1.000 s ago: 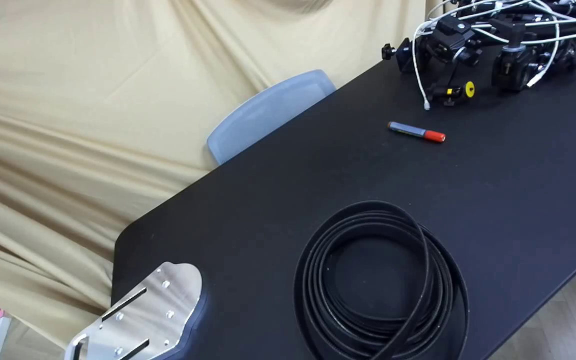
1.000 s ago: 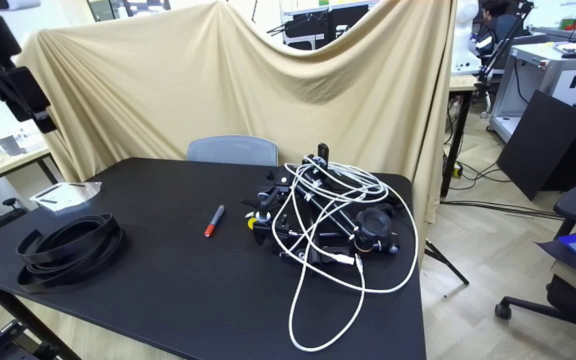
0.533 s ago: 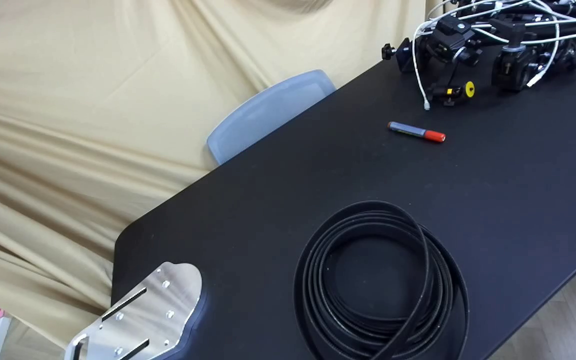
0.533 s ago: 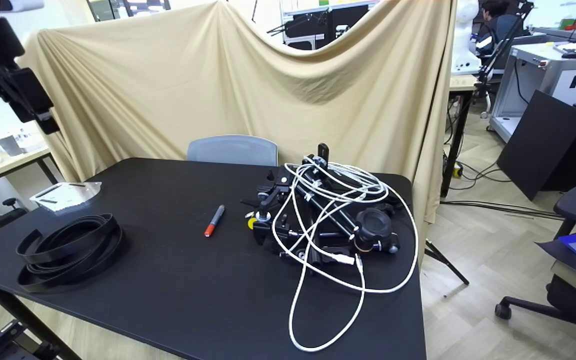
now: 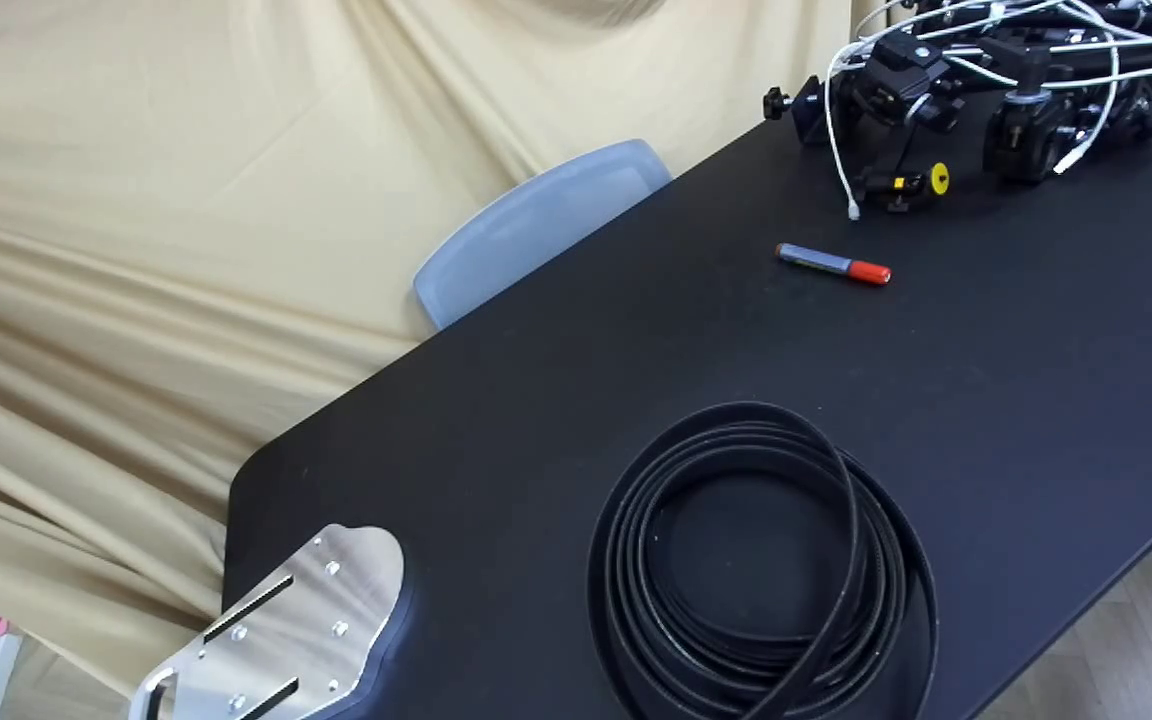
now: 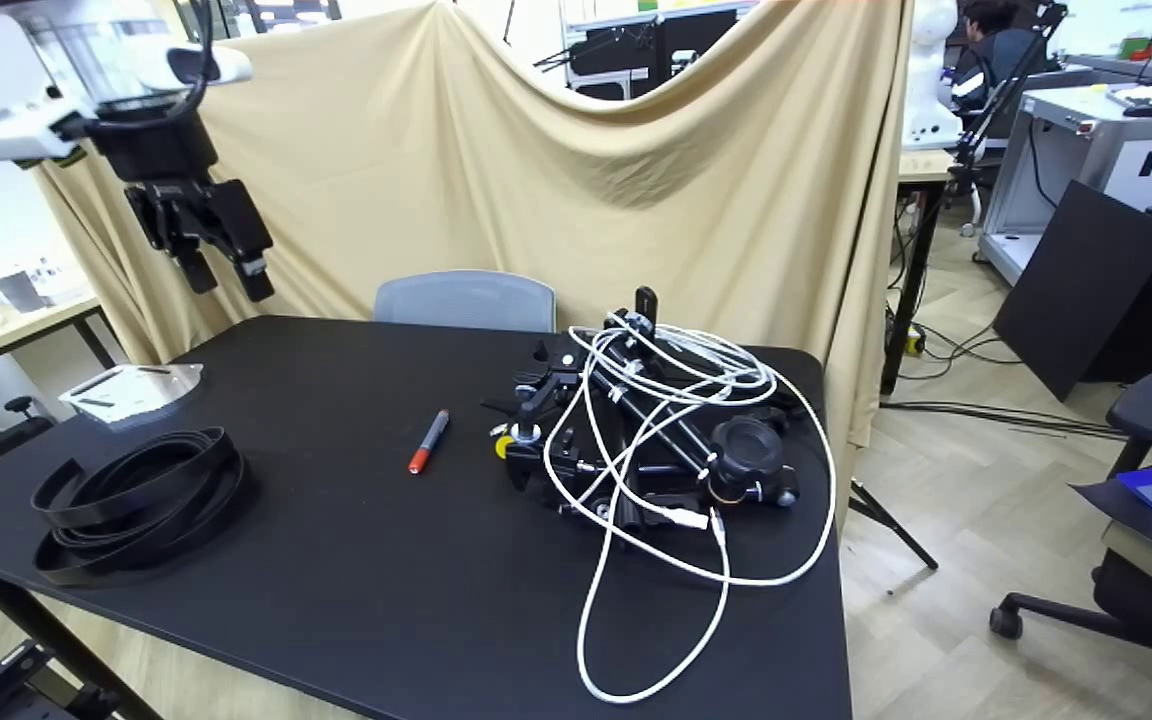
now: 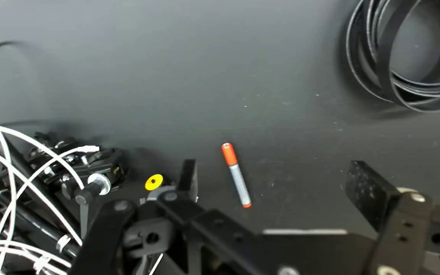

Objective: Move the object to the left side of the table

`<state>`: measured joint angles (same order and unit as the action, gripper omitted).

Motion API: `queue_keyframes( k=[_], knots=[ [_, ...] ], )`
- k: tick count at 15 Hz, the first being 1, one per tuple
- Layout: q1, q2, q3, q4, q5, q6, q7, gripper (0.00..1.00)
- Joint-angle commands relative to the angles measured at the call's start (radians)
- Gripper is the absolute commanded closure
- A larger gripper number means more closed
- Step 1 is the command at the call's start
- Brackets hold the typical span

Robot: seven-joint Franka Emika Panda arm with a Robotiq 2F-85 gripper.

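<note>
Black table (image 7: 189,84) backs the wrist view. Nearest, my gripper (image 7: 273,179) hangs spread and empty; beyond, well apart, the marker pen (image 7: 236,175) lies at nine o'clock from the gap's middle, long axis eleven-to-five, roughly crossing my closing line.

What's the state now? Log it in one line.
gripper: open, empty, above table | marker pen: lying on table | grasp: pending
</note>
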<state>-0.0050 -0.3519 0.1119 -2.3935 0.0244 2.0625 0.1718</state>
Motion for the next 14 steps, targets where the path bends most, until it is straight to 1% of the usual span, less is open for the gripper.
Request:
queue_keyframes(
  k=[1, 2, 3, 5, 8, 12, 14],
  knots=[
    [0.006, 0.178, -0.009, 0.134, -0.133, -0.034, -0.098, 0.00],
    [0.006, 0.210, -0.002, 0.157, -0.184, -0.014, -0.091, 0.00],
    [0.014, 0.130, -0.019, 0.074, -0.125, 0.001, -0.069, 0.00],
    [0.017, 0.169, -0.021, 0.090, -0.131, 0.005, -0.071, 0.00],
    [0.017, 0.163, -0.019, 0.083, -0.136, 0.013, -0.064, 0.00],
    [0.010, 0.243, -0.036, 0.086, -0.154, 0.276, -0.114, 0.00],
    [0.006, 0.320, -0.052, 0.113, -0.160, 0.375, -0.162, 0.00]
  ],
)
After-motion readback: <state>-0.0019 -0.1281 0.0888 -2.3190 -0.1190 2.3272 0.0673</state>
